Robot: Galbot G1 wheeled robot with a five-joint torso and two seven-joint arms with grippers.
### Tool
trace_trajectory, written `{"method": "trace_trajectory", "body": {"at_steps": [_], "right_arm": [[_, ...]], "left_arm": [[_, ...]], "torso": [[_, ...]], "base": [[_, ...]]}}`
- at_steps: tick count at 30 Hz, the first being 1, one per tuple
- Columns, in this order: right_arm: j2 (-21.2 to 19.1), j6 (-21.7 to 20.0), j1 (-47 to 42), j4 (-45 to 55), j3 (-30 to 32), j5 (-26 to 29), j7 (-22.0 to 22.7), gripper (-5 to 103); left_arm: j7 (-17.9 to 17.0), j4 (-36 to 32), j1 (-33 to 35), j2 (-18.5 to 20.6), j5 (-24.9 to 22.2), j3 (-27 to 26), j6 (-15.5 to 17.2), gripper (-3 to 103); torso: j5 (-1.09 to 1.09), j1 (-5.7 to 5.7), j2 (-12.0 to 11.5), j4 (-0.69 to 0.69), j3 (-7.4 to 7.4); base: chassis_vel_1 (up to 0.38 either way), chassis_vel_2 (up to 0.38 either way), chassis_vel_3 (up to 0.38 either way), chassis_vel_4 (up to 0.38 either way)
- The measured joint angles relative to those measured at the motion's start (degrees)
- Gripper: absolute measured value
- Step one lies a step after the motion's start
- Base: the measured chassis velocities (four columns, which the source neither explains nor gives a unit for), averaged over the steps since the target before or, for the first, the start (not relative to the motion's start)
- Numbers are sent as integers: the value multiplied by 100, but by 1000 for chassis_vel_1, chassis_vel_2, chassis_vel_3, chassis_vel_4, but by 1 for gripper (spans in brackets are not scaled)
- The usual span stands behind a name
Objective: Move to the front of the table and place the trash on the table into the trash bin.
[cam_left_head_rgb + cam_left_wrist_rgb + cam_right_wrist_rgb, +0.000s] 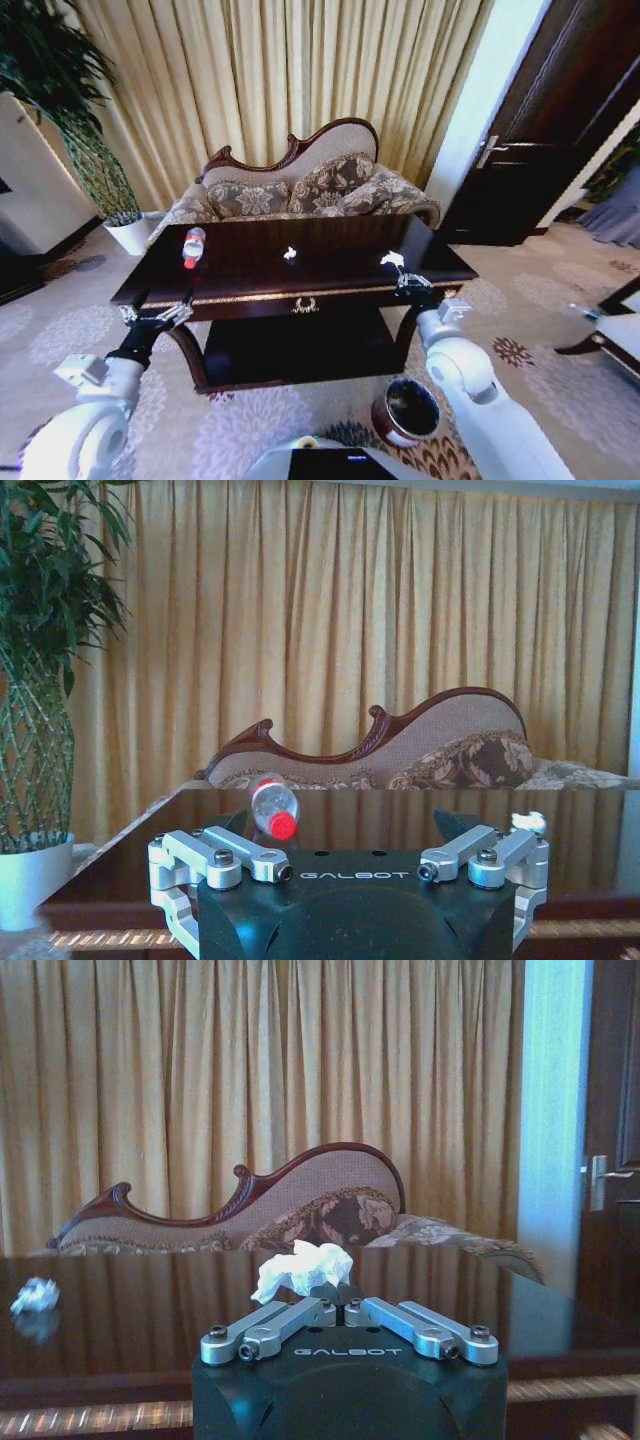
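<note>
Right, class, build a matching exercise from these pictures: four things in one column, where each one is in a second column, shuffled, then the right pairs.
Things:
1. plastic bottle
2. trash bin
3. crumpled white scrap
4. sofa

Places:
A. on the floor, below the table's front edge
B. behind the table, before the curtains
C. lying on the tabletop's left part
D. above the tabletop's right part, in the right gripper

Pairs: 1-C, 2-A, 3-D, 4-B

Both arms reach forward. The left gripper (157, 316) hovers with its fingers spread wide at the table's (330, 270) front left edge; the right gripper (412, 283) is pinched together at its front right edge.
</note>
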Motion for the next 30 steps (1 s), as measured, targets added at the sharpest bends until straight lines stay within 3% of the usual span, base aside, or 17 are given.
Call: {"method": "trace_trajectory", "body": {"at_steps": [8,11,13,17,20,23,26,30], "right_arm": [[105,158,-20,-540,-69,-237,-221,0],[170,30,-46,-792,-62,-220,-369,0],[293,-417,-99,-1197,-41,106,-510,0],[456,-603,-34,-1825,-48,185,-506,0],[709,-639,378,-3181,-10,-82,-447,0],[788,-638,537,-3619,23,-183,-407,0],[966,-421,880,-4788,81,-666,-394,0],[1042,-172,1069,-5468,79,-1005,-248,0]], "left_arm": [[8,-30,14,-67,33,28,-8,100],[17,-39,32,-89,37,14,-16,100],[30,-57,51,-114,40,-3,-20,100],[35,-81,54,-128,43,-3,-22,100],[38,-138,88,-140,46,-13,-30,100],[37,-151,105,-143,46,-34,-36,100],[45,-166,147,-163,47,-98,-50,100],[50,-187,176,-174,43,-135,-58,100]], "torso": [[1,-4,3,0,-2],[0,-5,5,0,-3],[-1,-4,4,1,-2],[0,4,-3,-1,3],[0,7,-4,0,3],[0,6,-4,2,3],[-1,0,0,1,0],[0,-1,1,0,0]], "base": [[261,-263,-246,252],[111,-81,-123,106],[13,-23,-24,28],[0,0,0,0],[-40,62,59,-35],[-9,16,19,-1],[0,0,0,0],[0,0,0,0]]}}
